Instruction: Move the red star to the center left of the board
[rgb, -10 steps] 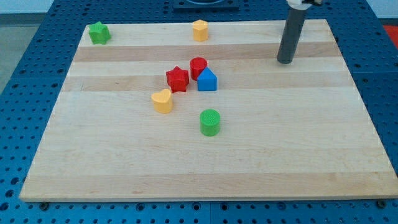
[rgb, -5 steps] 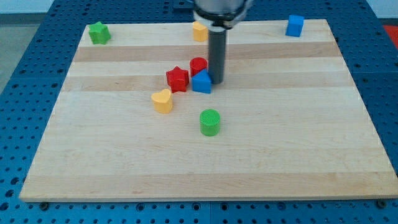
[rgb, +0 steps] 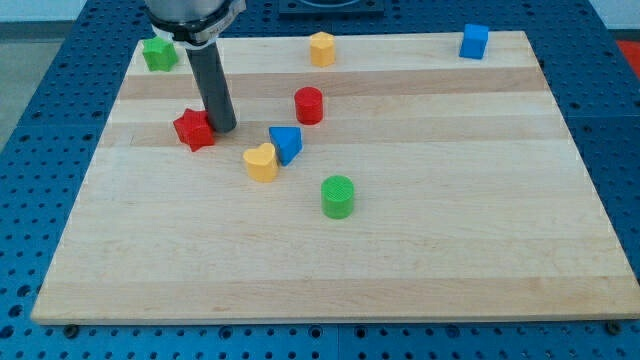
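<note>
Nearest the view's bottom, a green cylinder (rgb: 338, 196) is seen standing alone on the wooden board (rgb: 450, 240), a little right of the board's middle. Further up and to the view's left, a yellow heart-shaped block (rgb: 261, 161) is found touching, or all but touching, a blue triangular block (rgb: 286, 143) that sits at its upper right. Level with these but further to the view's left, the red star (rgb: 194, 130) is placed on the left part of the board, roughly at mid-height between the near and far edges, though not at the left edge itself. The tip (rgb: 222, 127) of the dark rod is set against the star's right side, touching it or just beside it, with the rod rising up and slightly to the left from there. No jaws are carried by this arm, so nothing is clasped or released; only the rod's end meets the star. Beyond the blue triangular block, a red cylinder (rgb: 309, 105) is seen standing apart from the others. Along the far edge, a green star-like block (rgb: 157, 53) is placed at the view's top left corner, an orange-yellow block (rgb: 321, 48) of many-sided shape near the top centre, and a blue cube (rgb: 474, 41) towards the top right.
</note>
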